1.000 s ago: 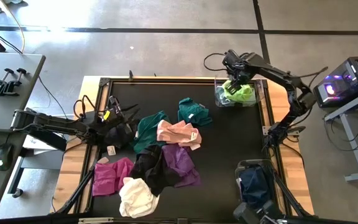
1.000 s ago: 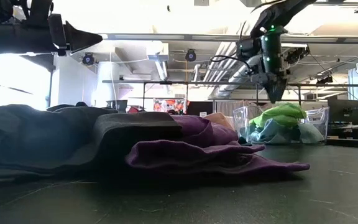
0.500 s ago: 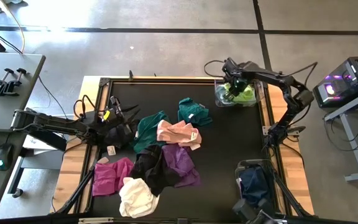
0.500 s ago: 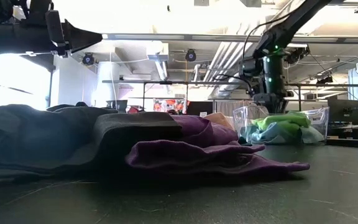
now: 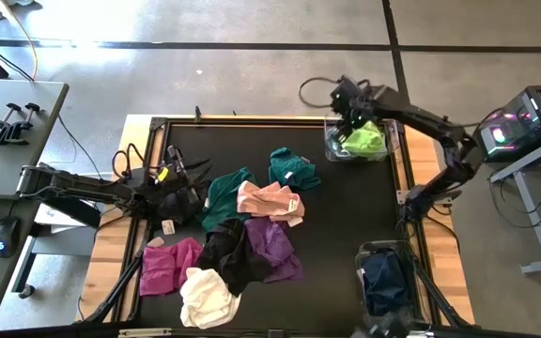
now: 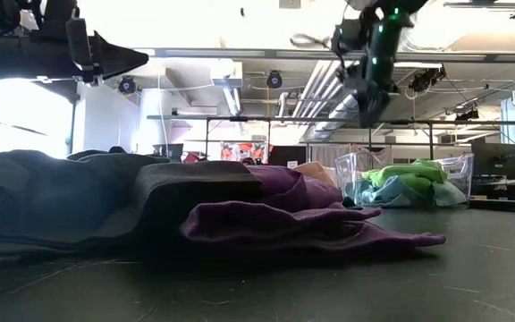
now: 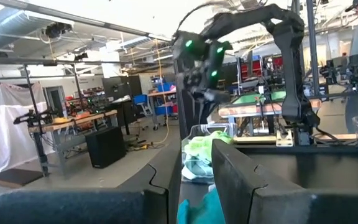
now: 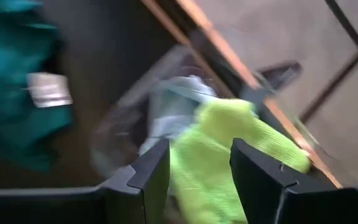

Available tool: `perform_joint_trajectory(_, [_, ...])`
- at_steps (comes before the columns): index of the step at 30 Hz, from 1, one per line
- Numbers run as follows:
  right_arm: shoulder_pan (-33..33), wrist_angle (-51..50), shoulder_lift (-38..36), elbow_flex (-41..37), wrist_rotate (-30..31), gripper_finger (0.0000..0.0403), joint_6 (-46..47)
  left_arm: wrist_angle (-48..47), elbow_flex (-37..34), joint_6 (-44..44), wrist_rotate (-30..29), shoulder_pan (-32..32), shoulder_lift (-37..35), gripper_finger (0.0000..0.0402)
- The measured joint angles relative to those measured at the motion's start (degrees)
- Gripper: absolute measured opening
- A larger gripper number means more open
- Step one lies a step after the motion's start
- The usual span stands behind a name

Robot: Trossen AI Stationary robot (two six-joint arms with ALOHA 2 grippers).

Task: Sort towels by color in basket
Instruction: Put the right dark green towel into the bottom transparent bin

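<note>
Several towels lie heaped mid-table in the high view: teal [image 5: 226,192], a second teal [image 5: 293,167], peach-pink [image 5: 270,200], purple [image 5: 272,246], black [image 5: 222,253], magenta [image 5: 169,266] and cream [image 5: 208,298]. A lime green towel [image 5: 364,141] [image 8: 229,143] lies on a pale blue one [image 6: 392,190] in the clear basket [image 5: 329,148] at the far right corner. My right gripper [image 5: 347,115] [image 6: 363,103] [image 8: 197,155] hangs open above that basket, holding nothing. My left gripper [image 5: 193,176] [image 7: 194,158] waits open at the table's left, beside the teal towel.
A second basket [image 5: 364,253] at the table's near right corner holds a navy towel [image 5: 383,277]. The black table top has bare room between the pile and the right-hand baskets. A desk [image 5: 7,141] stands off the left edge, and a computer case [image 5: 524,122] off the right.
My right gripper went down into the clear basket, then rose well above it and drew a little toward the table's left. The lime green towel, heaped high under the gripper a second ago, now lies lower and flatter in the basket.
</note>
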Motion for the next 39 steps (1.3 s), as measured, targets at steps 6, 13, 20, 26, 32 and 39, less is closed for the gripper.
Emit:
perform_joint_trajectory(6, [14.7,0.0,-3.7,-2.5,-0.1,0.0161,2.6,-1.6,0.0,-0.4,2.5,0.0,0.0,0.0078])
perform_joint_trajectory(13, [25.8,21.1,-5.2,-14.5,-0.2,0.0161,2.6,-1.6,0.0,-0.4,2.8,0.0,0.0,0.0078])
perform_joint_trajectory(20, [25.4,46.0,1.0,-24.1,-2.4,0.02,1.6,-1.1,0.0,-0.3,2.8,0.0,0.0,0.0078])
perform_joint_trajectory(26, [23.7,55.7,12.3,-21.4,-3.5,0.0261,1.3,0.2,0.0,1.6,2.8,0.0,0.0,0.0078])
perform_joint_trajectory(32, [23.2,49.8,21.9,-15.7,-0.1,0.025,0.2,0.7,0.0,1.3,2.8,0.0,0.0,0.0078])
perform_joint_trajectory(39, [23.4,49.1,24.1,-15.1,0.8,0.0124,0.8,0.6,0.0,0.1,2.8,0.0,0.0,0.0078])
